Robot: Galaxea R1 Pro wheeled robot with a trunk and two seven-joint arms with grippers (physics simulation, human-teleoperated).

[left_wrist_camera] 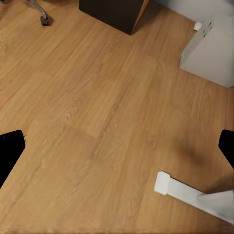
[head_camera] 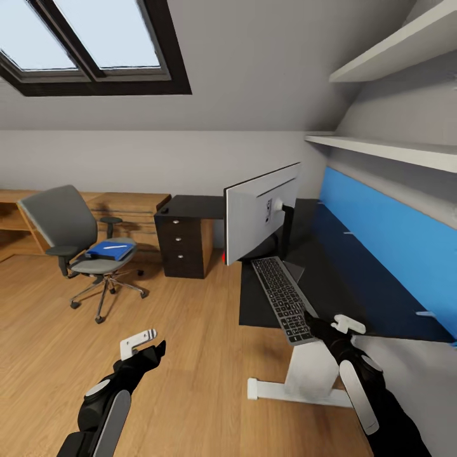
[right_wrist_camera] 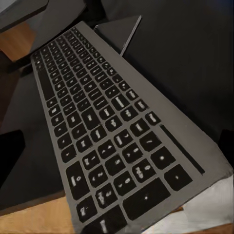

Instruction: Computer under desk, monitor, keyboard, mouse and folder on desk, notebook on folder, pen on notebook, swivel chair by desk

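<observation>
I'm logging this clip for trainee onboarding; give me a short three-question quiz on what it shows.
1. True or false: the keyboard lies wholly on the desk.
2. What holds the blue folder? A) desk B) swivel chair C) floor
3. Which end effector is at the keyboard's near end?

Key: 1 false, its near end overhangs the desk edge; 2 B; 3 the right end effector, while the left end effector is over the floor.

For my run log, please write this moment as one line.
right tool: at near end of keyboard, grip unclear | left tool: open over floor | monitor: on desk | folder: on chair
</observation>
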